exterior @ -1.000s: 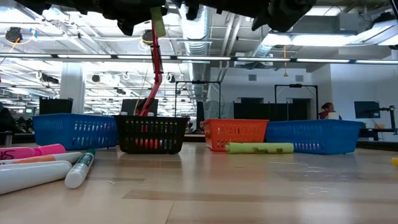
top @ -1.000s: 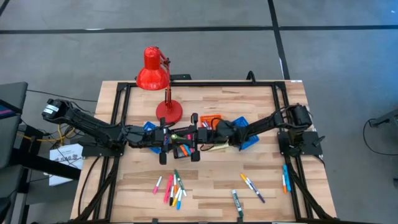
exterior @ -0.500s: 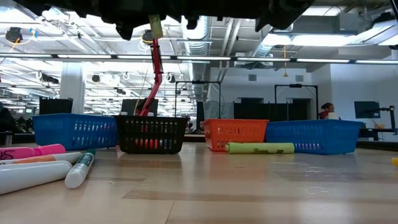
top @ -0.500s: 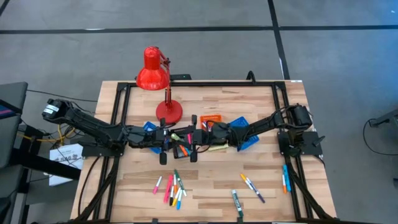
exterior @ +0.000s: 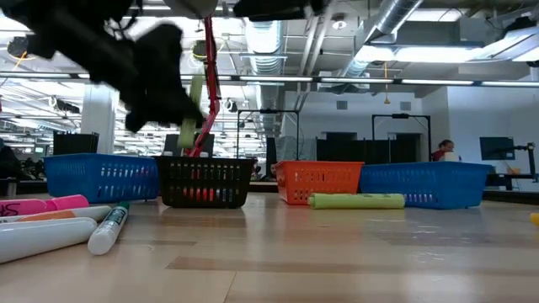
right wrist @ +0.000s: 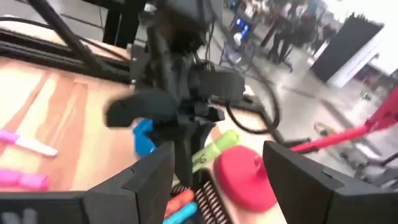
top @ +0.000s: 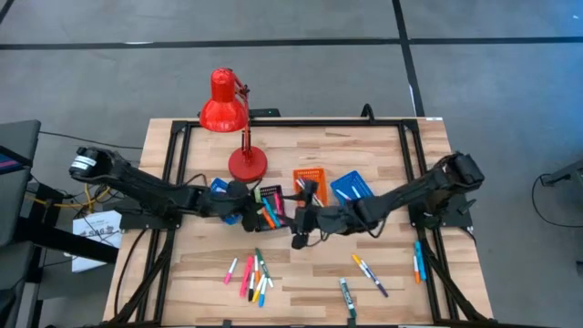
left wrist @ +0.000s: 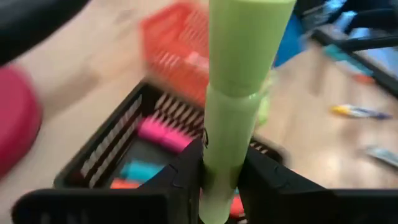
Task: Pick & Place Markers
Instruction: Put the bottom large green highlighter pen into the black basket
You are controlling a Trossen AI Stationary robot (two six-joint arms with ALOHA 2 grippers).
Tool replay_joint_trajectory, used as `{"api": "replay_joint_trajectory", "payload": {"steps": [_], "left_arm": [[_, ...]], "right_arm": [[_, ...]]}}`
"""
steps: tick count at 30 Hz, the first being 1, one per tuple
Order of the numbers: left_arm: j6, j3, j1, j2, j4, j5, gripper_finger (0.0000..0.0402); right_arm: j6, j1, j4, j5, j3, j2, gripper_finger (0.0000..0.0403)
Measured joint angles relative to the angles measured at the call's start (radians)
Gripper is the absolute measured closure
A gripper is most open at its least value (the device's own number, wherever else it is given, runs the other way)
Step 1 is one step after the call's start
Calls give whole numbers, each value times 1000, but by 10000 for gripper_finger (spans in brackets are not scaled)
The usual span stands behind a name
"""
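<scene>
My left gripper (top: 248,208) is shut on a light green marker (left wrist: 239,81) just above the black tray (top: 271,208), which holds pink, blue and orange markers (left wrist: 163,134). In the low view the green marker (exterior: 192,118) hangs above that tray (exterior: 205,181). My right gripper (top: 301,232) is open and empty just right of the tray; its wrist view looks at my left gripper (right wrist: 180,118). Loose markers (top: 252,273) lie near the table's near edge. A yellow-green marker (exterior: 354,200) lies in front of the trays. My left gripper pinches the green marker's barrel (left wrist: 219,180) between its two fingers (left wrist: 186,177), near one end. Most of the marker sticks up from the fingertips; a shorter part points down toward the black tray. The marker is lifted clear of the tray.
A red lamp (top: 223,100) stands with its round base (top: 248,164) just far of the black tray. An orange tray (top: 308,178) and a blue tray (top: 351,187) lie to the right, another blue tray (top: 217,187) to the left. More markers (top: 369,271) lie near right.
My right gripper has drawn away from the black tray, to the right and a little toward the table's near edge. My left gripper has come down with the green marker, which now hangs lower over the black tray.
</scene>
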Motion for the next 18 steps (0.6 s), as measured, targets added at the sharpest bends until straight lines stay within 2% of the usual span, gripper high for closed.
{"api": "replay_joint_trajectory", "payload": {"steps": [3,8,15,18], "left_arm": [[-67,-1,28,87,36,27,320],[-73,0,48,198,183,114,318],[-121,0,48,252,188,133,275],[-123,0,48,244,185,131,256]], "right_arm": [[70,26,-89,6,0,-17,165],[163,52,-245,2,0,-16,172],[224,40,-406,-7,0,-16,174],[289,18,-448,-77,0,-16,175]]}}
